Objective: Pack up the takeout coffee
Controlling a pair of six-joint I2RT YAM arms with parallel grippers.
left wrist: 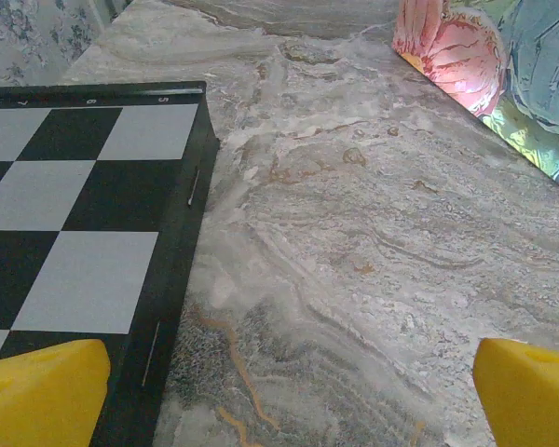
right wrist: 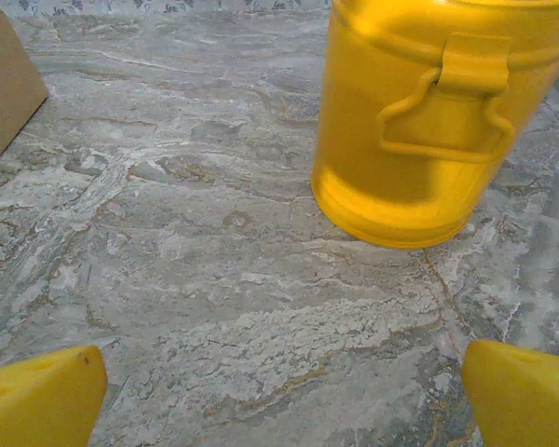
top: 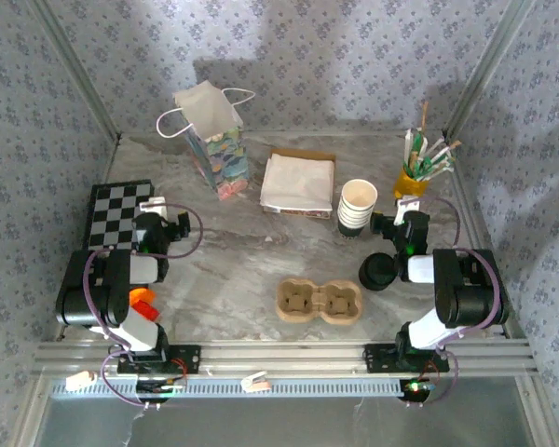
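Observation:
The takeout coffee point(top: 378, 271), a dark cup under a round black lid, stands on the marble table right of centre, beside my right arm. A brown moulded cup tray point(top: 320, 301) with hollows lies just left of it, near the front. My right gripper point(top: 405, 224) hovers behind the coffee, open, its yellow fingertips point(right wrist: 47, 396) wide apart over bare marble and facing a yellow holder point(right wrist: 429, 121). My left gripper point(top: 164, 223) sits at the left by the chessboard point(left wrist: 74, 214). Its jaws are open too, yellow fingertips point(left wrist: 526, 391) spread with nothing between them.
A stack of lidless cream-rimmed cups point(top: 357, 206) stands behind the coffee. The yellow holder point(top: 413, 179) full of sticks is at the back right. A patterned paper bag point(top: 216, 140) and a brown box of napkins point(top: 299, 182) stand at the back.

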